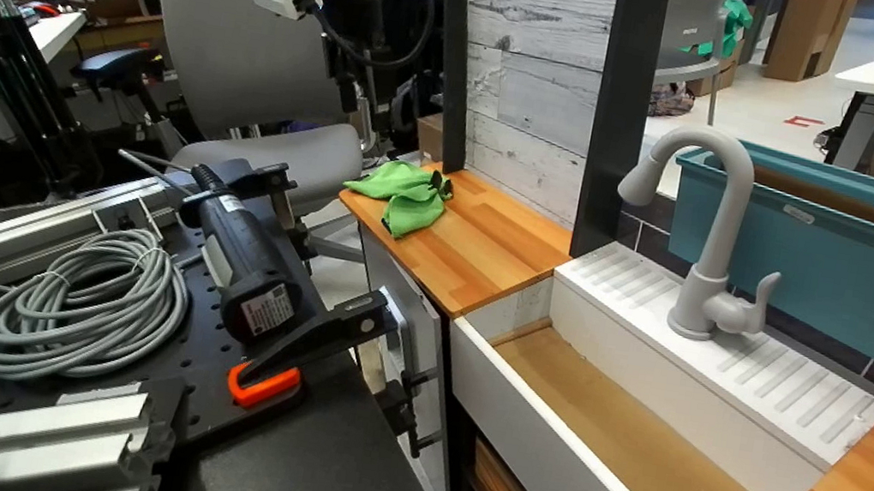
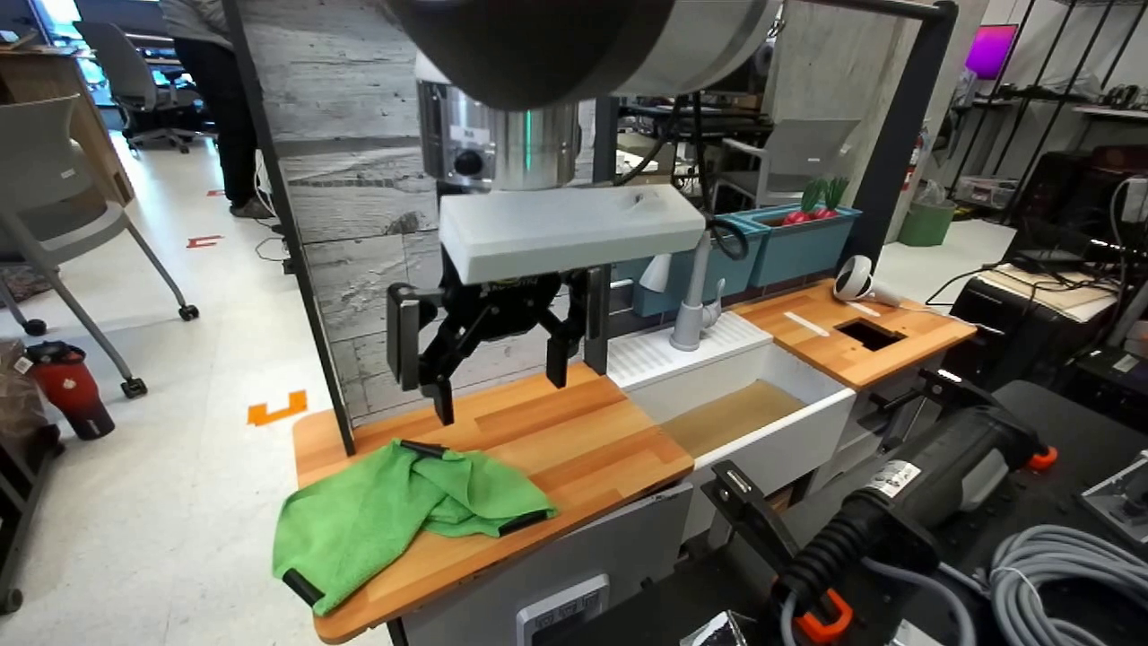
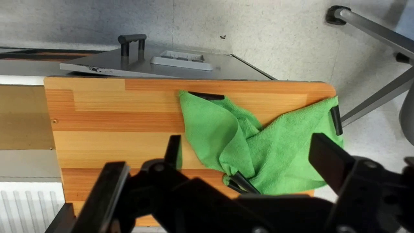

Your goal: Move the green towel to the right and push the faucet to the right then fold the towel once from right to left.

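Black fingers [image 3: 330, 161] are seen nearest in the wrist view; the gripper [image 2: 500, 388] is spread wide, with nothing grasped, probably so that the green towel [image 3: 278, 152] can be admitted between the fingers. Across the outer edge of the wooden bench [image 3: 113, 149], near its rounded front corner and well apart from the sink [image 1: 535, 455], this towel is laid crumpled; by such overhang, slipping down is perhaps risked. The faucet [image 1: 719, 244] is turned toward the bench, presumably because its push is not yet made.
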`<state>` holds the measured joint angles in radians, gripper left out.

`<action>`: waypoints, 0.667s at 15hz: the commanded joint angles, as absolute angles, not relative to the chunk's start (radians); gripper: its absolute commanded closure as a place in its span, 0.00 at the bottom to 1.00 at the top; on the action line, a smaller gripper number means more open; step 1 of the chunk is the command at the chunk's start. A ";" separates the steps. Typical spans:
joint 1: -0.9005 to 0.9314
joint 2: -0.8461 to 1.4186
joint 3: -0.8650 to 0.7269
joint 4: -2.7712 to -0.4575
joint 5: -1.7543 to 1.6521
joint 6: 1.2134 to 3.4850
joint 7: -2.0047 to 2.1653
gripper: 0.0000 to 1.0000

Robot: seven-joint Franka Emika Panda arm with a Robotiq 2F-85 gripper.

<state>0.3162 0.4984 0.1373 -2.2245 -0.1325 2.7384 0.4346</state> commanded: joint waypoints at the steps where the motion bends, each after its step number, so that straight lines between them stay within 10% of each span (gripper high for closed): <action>1: 0.400 0.596 0.087 -2.116 -0.137 2.696 0.424 0.00; 10: 0.413 0.893 0.107 -1.775 -0.095 2.723 0.326 0.00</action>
<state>0.4042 0.7841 0.1049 -1.9116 -0.1269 2.7285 0.3807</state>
